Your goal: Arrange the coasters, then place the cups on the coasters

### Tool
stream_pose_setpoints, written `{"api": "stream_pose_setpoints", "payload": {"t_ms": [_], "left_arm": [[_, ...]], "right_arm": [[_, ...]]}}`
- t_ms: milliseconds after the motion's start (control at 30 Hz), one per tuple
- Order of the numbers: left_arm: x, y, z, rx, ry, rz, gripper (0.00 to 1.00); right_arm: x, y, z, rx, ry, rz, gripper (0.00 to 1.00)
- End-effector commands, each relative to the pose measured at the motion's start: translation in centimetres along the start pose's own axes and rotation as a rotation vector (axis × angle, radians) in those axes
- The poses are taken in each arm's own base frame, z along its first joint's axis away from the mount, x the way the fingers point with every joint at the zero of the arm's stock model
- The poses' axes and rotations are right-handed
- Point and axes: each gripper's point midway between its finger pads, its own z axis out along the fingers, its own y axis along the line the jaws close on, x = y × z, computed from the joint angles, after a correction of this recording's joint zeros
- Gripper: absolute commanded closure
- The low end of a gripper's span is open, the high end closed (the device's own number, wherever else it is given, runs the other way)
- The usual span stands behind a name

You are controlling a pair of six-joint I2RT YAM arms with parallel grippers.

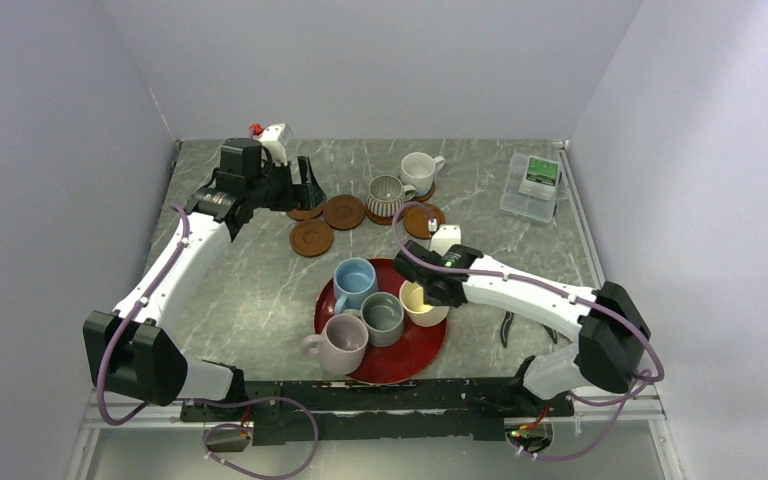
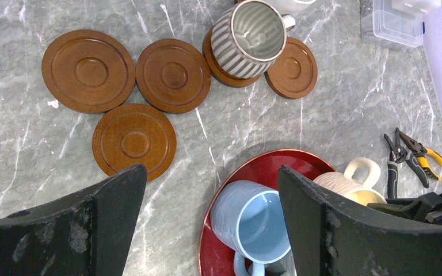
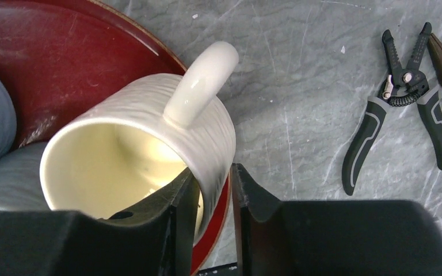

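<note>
– Six coasters counted at the far side of the desk. Two are covered, by the ribbed cup and the white cup; four lie bare, close together. Which step is judged to be in hand?

– Cup placing; the arranging is taken as done, or nearly. The cream-yellow cup is about to be gripped at the right edge of the red tray. The right tool is narrowing onto the cup wall near the handle, one finger inside, one outside. The grip is judged not yet made; no lift is shown.

– And the other arm?

– The left tool is held wide, nothing in it, high above the desk at the left end of the bare coasters.

– What is called for next?

– Once the grip is made, a straight lift, clear of the tray rim and of the grey-green cup just beside. Then a carry to a bare coaster; the one right of the ribbed cup is nearest. A cup pinched by its wall may swing, so a slow set-down is advised. The light blue cup and the lilac cup sit on the tray, not yet handled.

– Surface, room?

– Grey marbled desk, smooth, lightly marked. Two pliers lie right of the tray, and a clear plastic box is noted at the far right corner. Plain pale walls on three sides.
</note>
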Motion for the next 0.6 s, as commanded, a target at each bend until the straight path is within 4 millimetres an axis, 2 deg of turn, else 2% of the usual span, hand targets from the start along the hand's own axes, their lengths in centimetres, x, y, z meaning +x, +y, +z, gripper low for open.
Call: {"api": "stream_pose_setpoints", "payload": {"t_ms": [0, 167, 367, 567], "left_arm": [[-1.5, -0.8, -0.7, 0.015, -0.051, 0.026, 0.1], [-1.5, -0.6, -0.6, 0.005, -0.05, 0.025, 0.1], [-1.6, -0.5, -0.9, -0.006, -0.057, 0.03, 0.1], [-1.6, -0.7, -0.9, 0.0, -0.054, 0.027, 0.1]], "right_arm": [[-1.7, 0.6, 0.0, 0.033, -0.052, 0.037, 0.75], [-2.3, 0.4, -0.5, 0.053, -0.058, 0.042, 1.0], [-4.6, -0.9, -3.5, 0.027, -0.126, 0.088, 1.0], [-7.8, -3.8, -6.1, 0.041, -0.21, 0.111, 1.0]]}}
